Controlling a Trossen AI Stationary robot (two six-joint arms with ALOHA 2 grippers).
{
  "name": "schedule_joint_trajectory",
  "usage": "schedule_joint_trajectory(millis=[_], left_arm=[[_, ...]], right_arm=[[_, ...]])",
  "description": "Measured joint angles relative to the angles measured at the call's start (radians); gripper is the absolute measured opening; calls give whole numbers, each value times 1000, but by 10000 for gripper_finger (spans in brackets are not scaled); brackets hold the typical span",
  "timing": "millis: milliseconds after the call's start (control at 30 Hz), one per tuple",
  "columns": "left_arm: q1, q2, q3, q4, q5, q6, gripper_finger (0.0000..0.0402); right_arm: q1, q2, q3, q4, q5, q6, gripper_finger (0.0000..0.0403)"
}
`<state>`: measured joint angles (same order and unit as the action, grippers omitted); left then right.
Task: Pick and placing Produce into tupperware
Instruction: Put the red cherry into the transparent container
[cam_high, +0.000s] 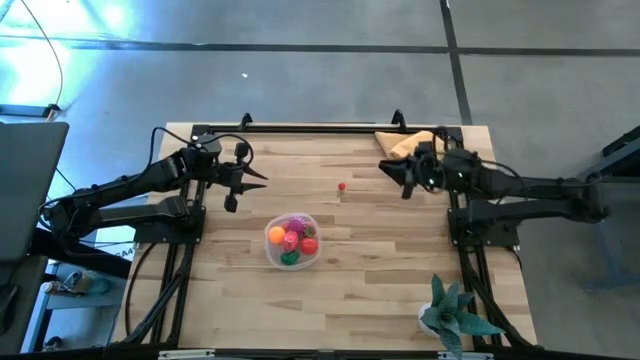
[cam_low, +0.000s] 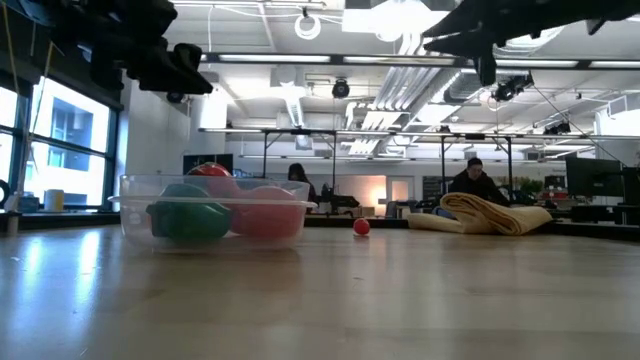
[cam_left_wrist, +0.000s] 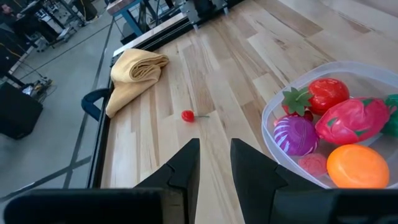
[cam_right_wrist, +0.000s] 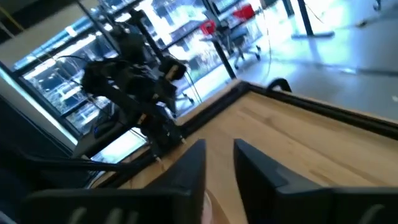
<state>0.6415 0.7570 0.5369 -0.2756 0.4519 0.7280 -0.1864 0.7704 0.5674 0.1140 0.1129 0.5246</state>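
Counting one tupperware (cam_high: 292, 243), one stray red produce piece (cam_high: 342, 186)

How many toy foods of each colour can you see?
Red: 2, red fruit in the container, red berry on the table
Pink: 2, big pink fruit, small pink piece
Purple onion: 1
Orange ball: 1
Green piece: 1
Total: 7

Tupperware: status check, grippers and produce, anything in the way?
Left gripper and right gripper raised, both empty, fingers slightly apart. Tupperware holds most produce; one small red piece loose on table. Nothing in the way.
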Motion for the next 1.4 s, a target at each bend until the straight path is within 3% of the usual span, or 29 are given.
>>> schedule_joint_trajectory(millis=[233, 500, 667, 967, 1400], left_arm=[[0, 0, 0, 0, 0, 0, 79], [0, 0, 0, 0, 0, 0, 79], [0, 0, 0, 0, 0, 0, 79], [0, 0, 0, -1, 0, 0, 79], [0, 0, 0, -1, 0, 0, 79]], right_arm=[[-144, 231, 303, -324, -84, 26, 138], [-239, 699, 831, -849, -153, -1, 142], [-240, 968, 1043, -1113, -144, -58, 142], [-210, 1259, 1139, -1195, -129, -79, 142], [-200, 1328, 1139, -1182, -170, -149, 163]])
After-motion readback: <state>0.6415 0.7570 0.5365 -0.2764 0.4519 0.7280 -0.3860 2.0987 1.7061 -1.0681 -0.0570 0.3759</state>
